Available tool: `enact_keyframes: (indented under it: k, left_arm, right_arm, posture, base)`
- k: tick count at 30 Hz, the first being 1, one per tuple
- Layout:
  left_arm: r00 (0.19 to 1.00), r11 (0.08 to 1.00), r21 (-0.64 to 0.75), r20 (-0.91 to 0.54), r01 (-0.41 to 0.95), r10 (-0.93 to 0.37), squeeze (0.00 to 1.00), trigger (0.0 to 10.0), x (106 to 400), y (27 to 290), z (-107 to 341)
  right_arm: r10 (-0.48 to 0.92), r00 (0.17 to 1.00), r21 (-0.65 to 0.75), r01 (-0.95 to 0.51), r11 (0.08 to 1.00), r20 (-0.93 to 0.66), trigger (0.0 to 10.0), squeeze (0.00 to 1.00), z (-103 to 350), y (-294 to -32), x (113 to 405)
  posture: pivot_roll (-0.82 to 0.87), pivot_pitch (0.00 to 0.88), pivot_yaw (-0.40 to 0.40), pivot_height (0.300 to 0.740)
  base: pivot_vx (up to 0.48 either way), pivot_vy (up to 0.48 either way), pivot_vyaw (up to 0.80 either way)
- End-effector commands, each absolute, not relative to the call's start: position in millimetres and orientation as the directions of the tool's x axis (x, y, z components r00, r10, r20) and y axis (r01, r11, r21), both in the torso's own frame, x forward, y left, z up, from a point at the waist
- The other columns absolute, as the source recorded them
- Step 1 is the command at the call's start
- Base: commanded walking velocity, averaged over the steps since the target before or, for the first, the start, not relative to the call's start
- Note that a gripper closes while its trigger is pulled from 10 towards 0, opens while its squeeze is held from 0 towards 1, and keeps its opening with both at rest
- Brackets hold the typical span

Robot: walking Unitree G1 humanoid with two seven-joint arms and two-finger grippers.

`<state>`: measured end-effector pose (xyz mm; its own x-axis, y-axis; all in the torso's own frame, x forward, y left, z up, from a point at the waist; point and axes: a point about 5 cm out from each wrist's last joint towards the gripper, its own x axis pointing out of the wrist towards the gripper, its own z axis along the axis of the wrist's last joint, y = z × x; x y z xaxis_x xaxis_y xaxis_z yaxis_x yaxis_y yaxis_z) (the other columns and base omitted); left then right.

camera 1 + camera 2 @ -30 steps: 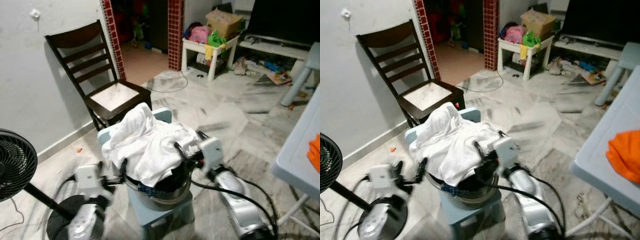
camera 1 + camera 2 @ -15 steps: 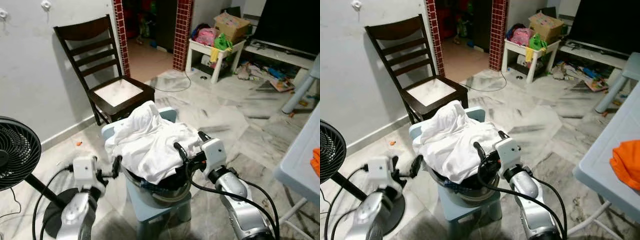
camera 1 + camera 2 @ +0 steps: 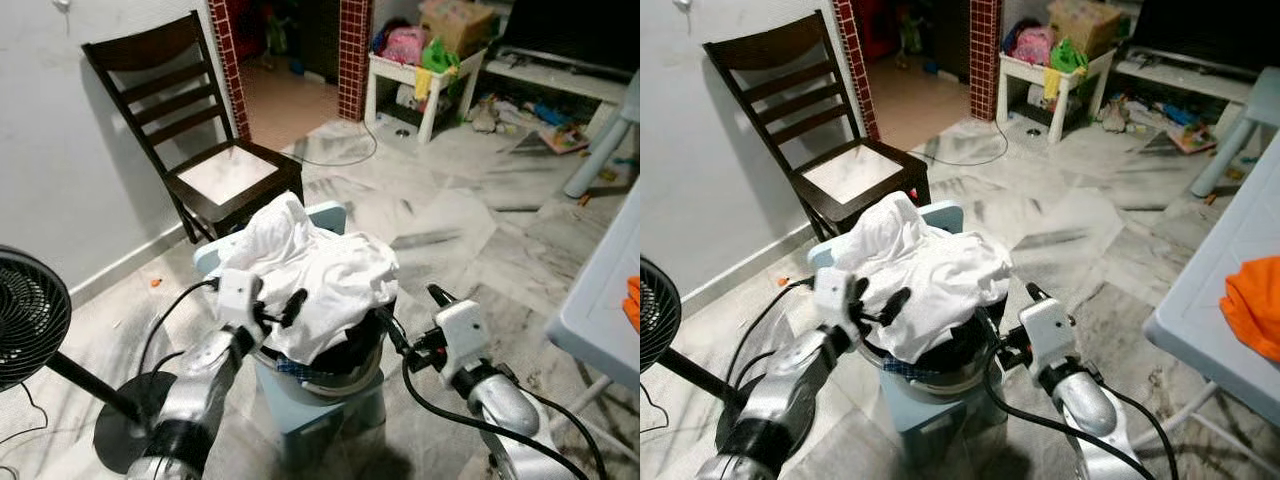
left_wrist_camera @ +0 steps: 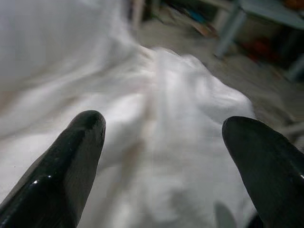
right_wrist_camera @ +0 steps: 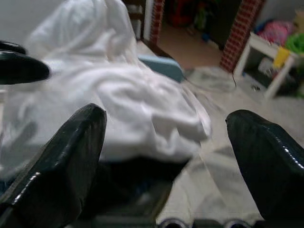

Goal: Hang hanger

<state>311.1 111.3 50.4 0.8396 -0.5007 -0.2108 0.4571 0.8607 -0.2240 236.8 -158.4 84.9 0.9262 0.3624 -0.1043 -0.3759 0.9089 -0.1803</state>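
A heap of white cloth (image 3: 320, 265) overflows a metal basin (image 3: 335, 378) that stands on a light blue stool (image 3: 315, 412) just before me. My left gripper (image 3: 878, 298) is open at the heap's left flank, its fingertips against the cloth; in the left wrist view the white cloth (image 4: 161, 142) lies between and beyond the fingers. My right gripper (image 3: 408, 312) is open beside the basin's right rim, a little apart from the cloth (image 5: 123, 99). I can make out no hanger among the cloth.
A dark wooden chair (image 3: 215, 180) stands behind the stool against the wall. A black fan (image 3: 30, 320) is at my left. A pale table edge (image 3: 600, 320) with an orange cloth (image 3: 1252, 305) is at my right. Clutter and a small white table (image 3: 420, 85) lie farther back.
My left arm has swung right, bringing its gripper onto the cloth heap. My right gripper has drawn back from the cloth to the basin's right side. The camera shifted too.
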Motion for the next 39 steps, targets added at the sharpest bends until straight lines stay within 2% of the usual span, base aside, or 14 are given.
enact_keyframes:
  k: [1, 5, 6, 7, 21, 27, 31, 39]
  left_arm:
    - [0.816, 0.854, -0.219, -0.256, 0.472, -0.518, 0.00, 10.0, 310.9, 111.0, 43.3]
    - [0.796, 0.850, -0.215, -0.299, 0.482, -0.527, 0.00, 9.8, 313.9, 110.9, 39.0]
    - [0.788, 0.846, -0.215, -0.307, 0.488, -0.533, 0.00, 4.4, 314.5, 111.0, 37.8]
    - [0.773, 0.835, -0.222, -0.318, 0.503, -0.549, 0.00, 0.0, 315.2, 110.9, 35.9]
    - [0.772, 0.837, -0.226, -0.323, 0.498, -0.547, 0.00, 0.0, 309.0, 115.3, 26.0]
    - [0.794, 0.818, -0.215, -0.205, 0.534, -0.572, 0.00, 0.0, 305.3, 104.9, 34.1]
    - [0.790, 0.807, -0.212, -0.179, 0.551, -0.586, 0.00, 0.0, 298.3, 98.9, 32.3]
    - [0.802, 0.806, -0.145, -0.094, 0.574, -0.589, 0.00, 0.0, 270.6, 99.2, 31.7]
  right_arm:
    - [0.355, 0.931, -0.187, -0.364, 0.912, -0.081, 10.0, 0.00, 94.6, -158.8, 233.3]
    - [0.347, 0.934, -0.202, -0.358, 0.912, -0.086, 10.0, 0.00, 99.0, -161.5, 225.4]
    - [0.345, 0.934, -0.205, -0.357, 0.912, -0.090, 10.0, 0.00, 100.2, -162.3, 223.2]
    - [0.341, 0.935, -0.209, -0.355, 0.911, -0.100, 10.0, 0.00, 101.8, -163.8, 219.6]
    - [0.342, 0.931, -0.197, -0.362, 0.911, -0.130, 10.0, 0.00, 99.7, -158.9, 220.9]
    - [0.366, 0.922, -0.194, -0.385, 0.902, -0.128, 10.0, 0.00, 99.0, -154.5, 228.8]
    - [0.371, 0.920, -0.195, -0.389, 0.900, -0.124, 10.0, 0.00, 99.7, -153.2, 233.4]
    - [0.392, 0.913, -0.197, -0.408, 0.892, -0.114, 10.0, 0.00, 99.9, -149.5, 240.9]
  posture:
    - [-0.21, 0.128, 0.090, 0.740]
    - [-0.24, 0.146, 0.096, 0.740]
    - [-0.25, 0.149, 0.097, 0.740]
    - [-0.25, 0.156, 0.100, 0.740]
    - [-0.21, 0.148, 0.097, 0.740]
    - [-0.18, 0.136, 0.082, 0.740]
    - [-0.17, 0.129, 0.074, 0.740]
    - [-0.15, 0.114, 0.057, 0.740]
  base:
    - [0.000, 0.000, 0.00]
    - [0.000, 0.000, 0.00]
    - [0.000, 0.000, 0.00]
    - [0.000, 0.000, 0.00]
    - [0.000, 0.000, 0.00]
    - [0.000, 0.000, 0.00]
    - [0.000, 0.000, 0.00]
    - [0.000, 0.000, 0.00]
